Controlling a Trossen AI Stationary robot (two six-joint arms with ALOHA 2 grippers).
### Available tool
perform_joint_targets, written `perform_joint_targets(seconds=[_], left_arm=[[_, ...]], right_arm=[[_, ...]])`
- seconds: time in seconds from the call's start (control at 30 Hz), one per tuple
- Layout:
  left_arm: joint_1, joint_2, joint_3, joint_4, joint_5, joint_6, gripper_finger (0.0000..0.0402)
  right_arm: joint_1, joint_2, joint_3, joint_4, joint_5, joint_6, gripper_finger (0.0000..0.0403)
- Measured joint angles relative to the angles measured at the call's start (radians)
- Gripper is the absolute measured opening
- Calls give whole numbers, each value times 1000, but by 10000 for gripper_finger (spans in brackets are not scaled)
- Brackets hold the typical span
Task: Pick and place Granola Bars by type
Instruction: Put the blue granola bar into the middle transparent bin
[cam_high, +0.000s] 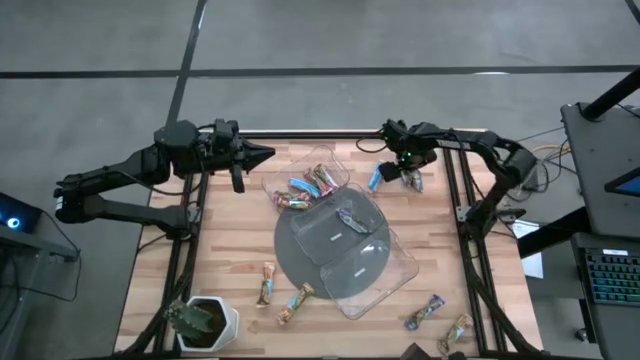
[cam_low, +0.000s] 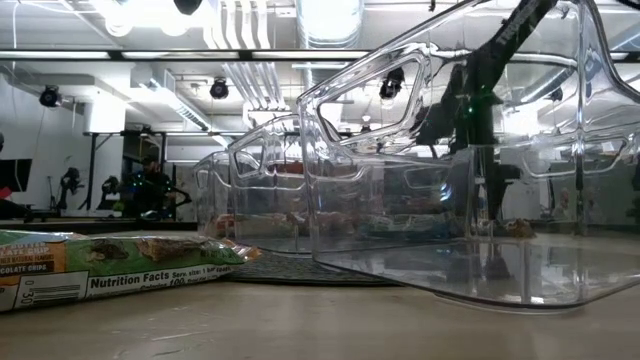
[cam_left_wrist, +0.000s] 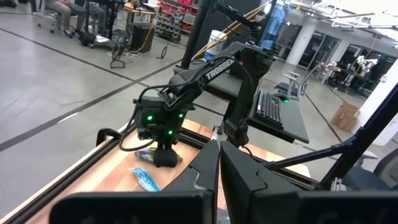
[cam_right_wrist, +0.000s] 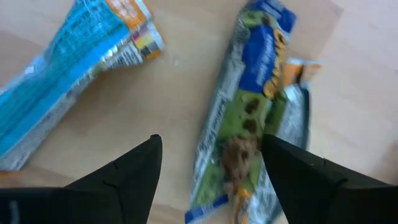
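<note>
High view, left to right: the left gripper (cam_high: 262, 154) rests closed and empty over the far-left edge of the surface (cam_high: 230, 250), parked clear of the work, presumably to leave room for the other arm. Centrally, clear trays (cam_high: 345, 240) overlap a grey disc (cam_high: 290, 250); the far tray already holds several Granola Bars (cam_high: 305, 186), apparently grouped by type, and one more lies in the middle tray. Loose bars remain on the near surface beside a potted plant (cam_high: 205, 320) and toward the near-right corner. At the far right, the right gripper (cam_high: 392, 170) hangs with jaws spread above a green-and-blue bar (cam_right_wrist: 249, 112), a light-blue bar (cam_right_wrist: 68, 74) lying just beside it. Right wrist view: the fingers (cam_right_wrist: 124, 174) straddle the green-and-blue bar, suggesting a descent to grasp it.
</note>
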Motion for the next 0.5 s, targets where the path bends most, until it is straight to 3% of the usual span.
perform_joint_targets(seconds=[0.27, 0.5], left_arm=[[0, 0, 0, 0, 0, -26, 0], [0, 0, 0, 0, 0, -34, 0]], right_arm=[[-32, 90, 29, 6, -21, -43, 258], [-64, 96, 29, 11, -52, -54, 254]])
